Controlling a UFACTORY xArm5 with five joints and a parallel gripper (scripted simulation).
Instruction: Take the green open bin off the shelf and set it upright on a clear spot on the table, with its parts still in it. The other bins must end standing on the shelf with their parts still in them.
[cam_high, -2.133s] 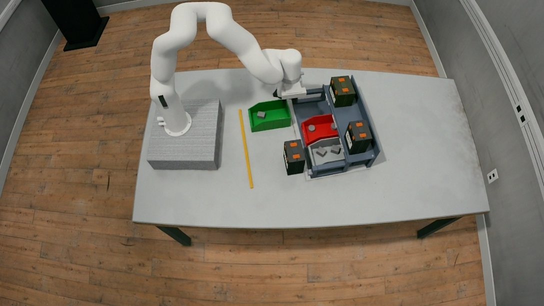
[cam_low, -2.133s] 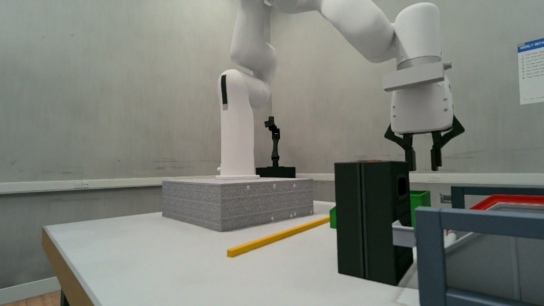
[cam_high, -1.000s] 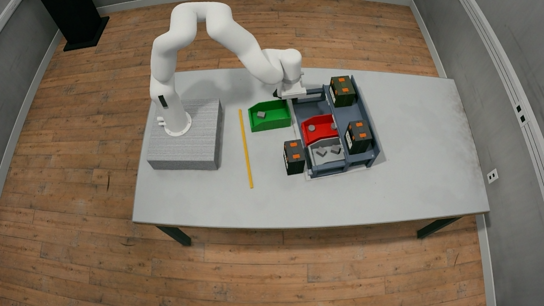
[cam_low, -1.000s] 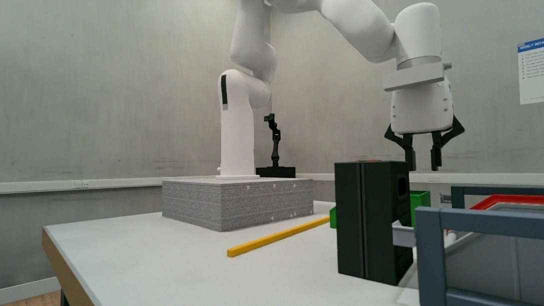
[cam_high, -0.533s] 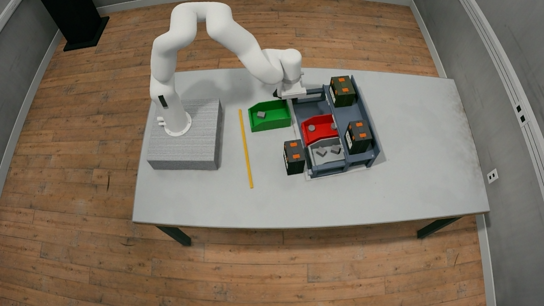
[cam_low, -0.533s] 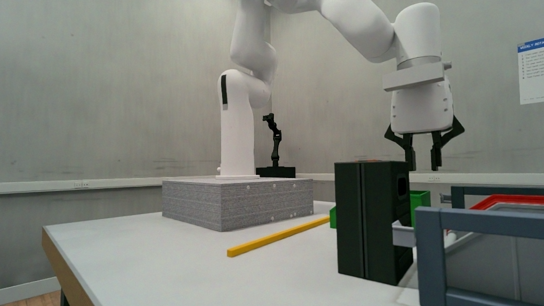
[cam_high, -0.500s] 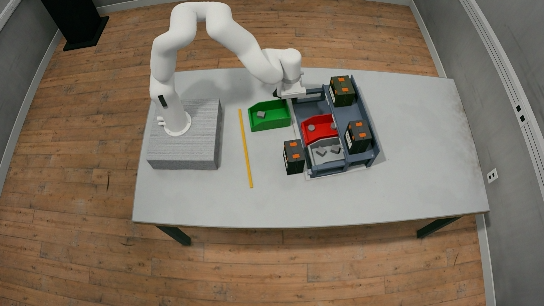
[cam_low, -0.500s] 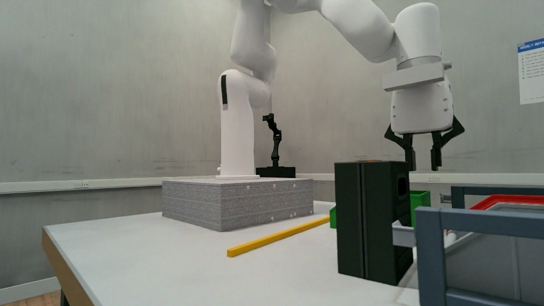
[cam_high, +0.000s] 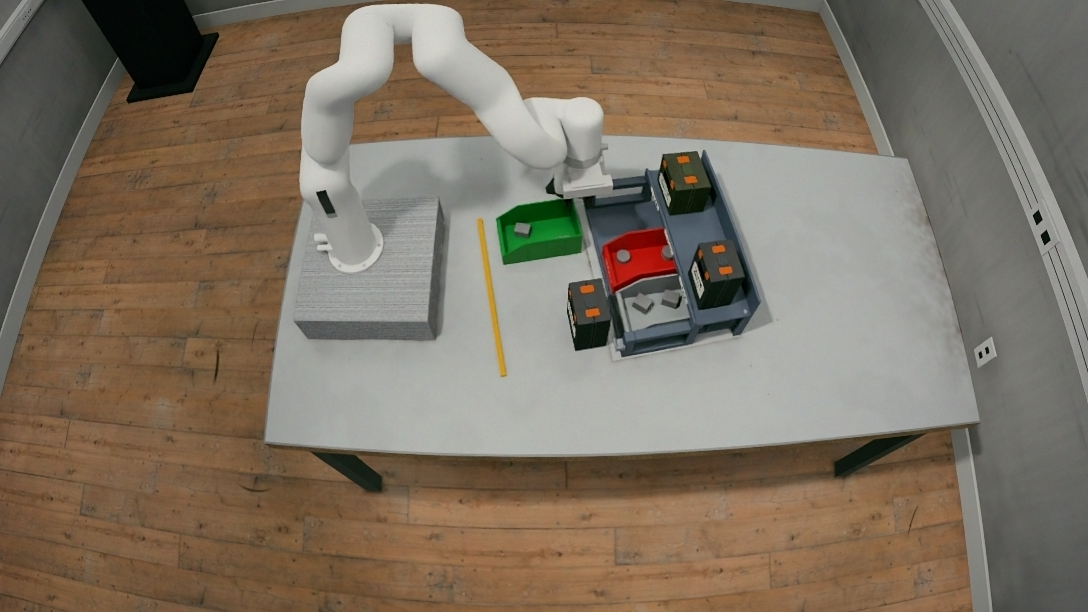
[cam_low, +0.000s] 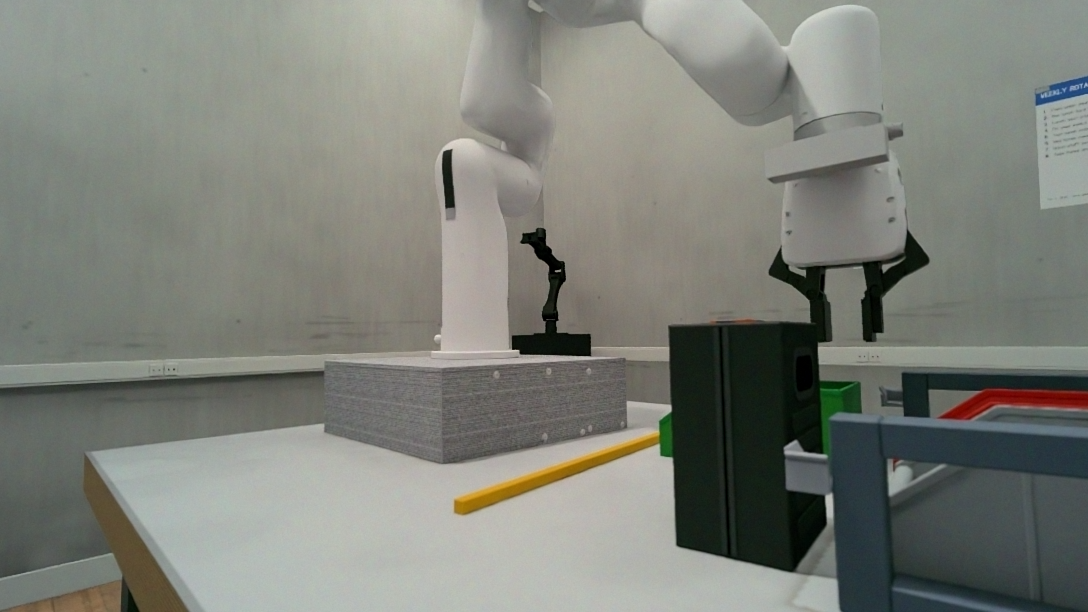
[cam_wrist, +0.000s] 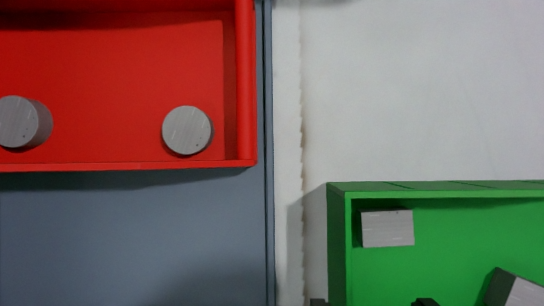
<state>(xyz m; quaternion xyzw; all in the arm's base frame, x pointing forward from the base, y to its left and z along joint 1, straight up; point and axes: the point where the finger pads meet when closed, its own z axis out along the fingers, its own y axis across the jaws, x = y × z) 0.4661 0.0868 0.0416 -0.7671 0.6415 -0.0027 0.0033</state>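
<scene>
The green open bin (cam_high: 544, 248) (cam_low: 839, 401) (cam_wrist: 338, 240) stands upright on the table, just left of the blue-grey shelf (cam_high: 620, 220) (cam_low: 951, 445) (cam_wrist: 125, 240). Grey blocks (cam_high: 521, 228) (cam_wrist: 387, 228) lie inside it. My gripper (cam_low: 844, 334) hangs well above the bin's shelf-side end, fingers apart, with nothing between them. A red bin (cam_high: 646, 257) (cam_low: 1011, 399) (cam_wrist: 125, 65) with two grey cylinders stands on the shelf. A pale grey bin (cam_high: 655, 318) with two blocks stands beside it.
Three black cases with orange marks stand around: two on the shelf (cam_high: 684, 182) (cam_high: 716, 272), one at its front left corner (cam_high: 588, 312) (cam_low: 741, 441). A yellow bar (cam_high: 490, 293) (cam_low: 555, 473) lies left of the green bin. The arm's grey pedestal (cam_high: 380, 289) (cam_low: 471, 403) stands further left.
</scene>
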